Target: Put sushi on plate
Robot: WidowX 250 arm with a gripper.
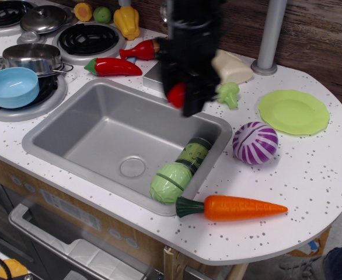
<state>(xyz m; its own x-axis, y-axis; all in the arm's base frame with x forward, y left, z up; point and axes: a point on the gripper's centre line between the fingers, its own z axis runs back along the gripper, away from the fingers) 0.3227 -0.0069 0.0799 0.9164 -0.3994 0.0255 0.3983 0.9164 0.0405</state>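
Sushi (177,94), glossy red, pinched in black tool (185,96), raised over sink's far rim, arm blurred and hanging upright, flat round lime-green plate (293,112) near desk's far right edge, smooth striped purple cabbage (255,143) beside.

1. The arm (191,23) is black all over, blocky and motion-blurred.
2. The claw (185,96) is black too, with dark fingers (195,99).
3. Blur hides any cables, screws or markings.
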